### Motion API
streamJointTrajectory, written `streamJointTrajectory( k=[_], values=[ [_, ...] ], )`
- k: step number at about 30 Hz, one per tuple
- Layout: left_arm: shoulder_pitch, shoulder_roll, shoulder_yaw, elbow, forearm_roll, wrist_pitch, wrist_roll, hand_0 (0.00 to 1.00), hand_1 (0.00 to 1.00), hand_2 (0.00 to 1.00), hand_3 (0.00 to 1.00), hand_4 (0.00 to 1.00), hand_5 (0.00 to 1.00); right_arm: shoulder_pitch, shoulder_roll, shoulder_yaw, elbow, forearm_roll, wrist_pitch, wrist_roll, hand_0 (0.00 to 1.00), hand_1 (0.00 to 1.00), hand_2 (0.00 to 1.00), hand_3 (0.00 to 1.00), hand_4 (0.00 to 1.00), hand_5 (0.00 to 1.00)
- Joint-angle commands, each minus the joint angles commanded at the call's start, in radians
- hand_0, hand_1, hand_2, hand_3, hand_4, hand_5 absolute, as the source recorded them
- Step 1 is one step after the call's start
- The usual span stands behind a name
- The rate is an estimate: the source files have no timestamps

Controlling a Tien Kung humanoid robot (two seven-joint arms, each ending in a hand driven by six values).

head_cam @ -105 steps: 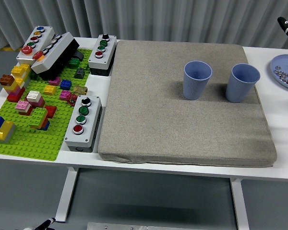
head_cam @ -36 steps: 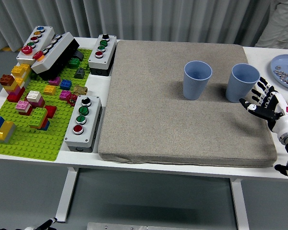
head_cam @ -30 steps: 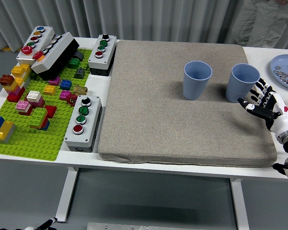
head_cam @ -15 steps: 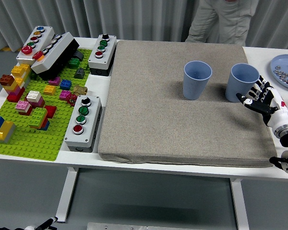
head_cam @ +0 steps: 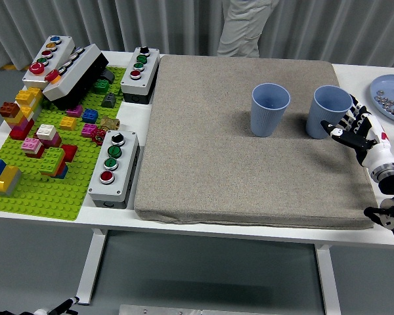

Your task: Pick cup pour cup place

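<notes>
Grey curtains hung behind the white table [head_cam: 381, 77], and a person [head_cam: 246, 27] stood at its far side, only legs showing, hands out of view. A grey padded mat [head_cam: 249, 170] covered most of the table, likely there to give the cups a soft, non-slip footing. Two blue cups stood upright on its far right part, near each other but apart: the left cup [head_cam: 270, 109] and the right cup [head_cam: 330, 111]. The right hand [head_cam: 356, 129] had reached in from the right edge and sat against the right cup's outer side, fingers [head_cam: 338, 130] spread and curving toward the wall, touching or just short of it; it did not appear to have closed yet. That cup was probably chosen because it lay nearest that arm. The next step would be to close, lift and tip it over the left cup. A green brick plate [head_cam: 39, 190] and button boxes [head_cam: 113, 167] occupied the left, well clear of the work. Only part of the left hand showed, at the bottom left edge.
</notes>
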Motion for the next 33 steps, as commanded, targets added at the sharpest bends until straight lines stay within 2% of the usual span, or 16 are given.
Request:
streamJointTrajectory(
  k=[17, 33],
  values=[
    [-0.009, 0.000, 0.008, 0.000, -0.005, 0.001, -0.003, 0.831, 0.839, 0.871, 0.803, 0.634, 0.998, 0.036, 0.008, -0.017, -0.058, 0.030, 0.004, 0.024, 0.945, 0.899, 0.990, 0.958, 0.803, 0.243],
    [-0.016, 0.001, 0.012, 0.000, -0.005, -0.001, -0.001, 0.831, 0.839, 0.871, 0.802, 0.635, 0.998, 0.062, 0.027, -0.028, -0.082, 0.033, 0.007, 0.020, 0.944, 0.898, 0.990, 0.956, 0.797, 0.244]
  ],
)
